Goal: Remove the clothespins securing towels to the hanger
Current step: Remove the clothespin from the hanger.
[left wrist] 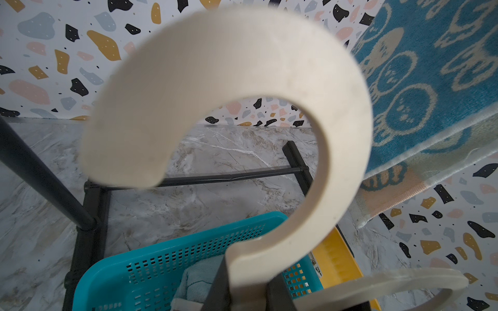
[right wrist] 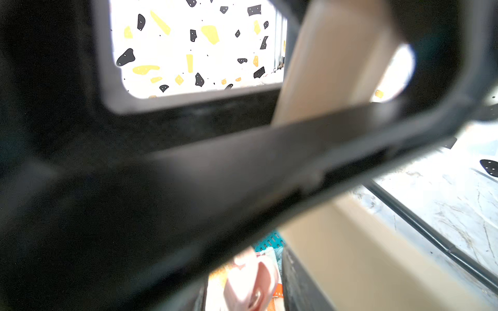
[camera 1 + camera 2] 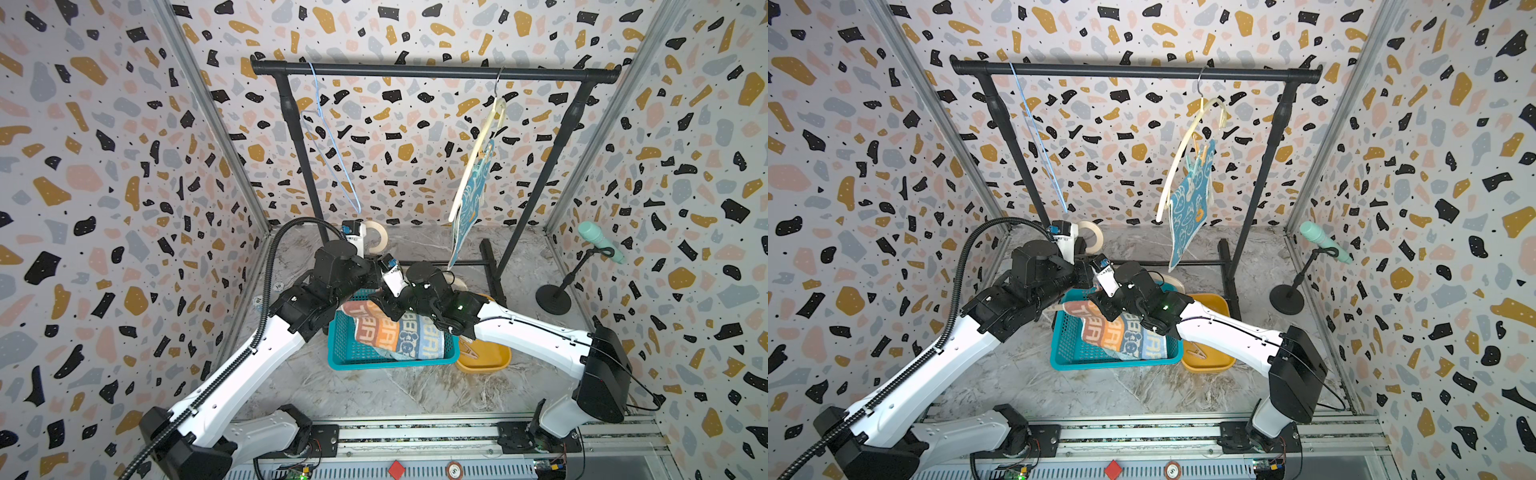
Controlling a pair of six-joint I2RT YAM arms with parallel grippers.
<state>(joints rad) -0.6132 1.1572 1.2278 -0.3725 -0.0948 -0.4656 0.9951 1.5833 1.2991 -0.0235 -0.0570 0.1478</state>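
Cream hanger hook [image 1: 242,107] clamped in left pincer [image 1: 242,296], right pincer [image 3: 374,300] state unclear, striped towel [image 3: 399,332] lying lengthwise in teal basket [image 3: 345,357]

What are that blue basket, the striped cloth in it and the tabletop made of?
Blue basket: probably moulded plastic, glossy, with perforated walls. Striped cloth: likely terry towelling, with a fuzzy pile. Tabletop: marble-look veining, smooth. Real stone or printed laminate, can't tell.
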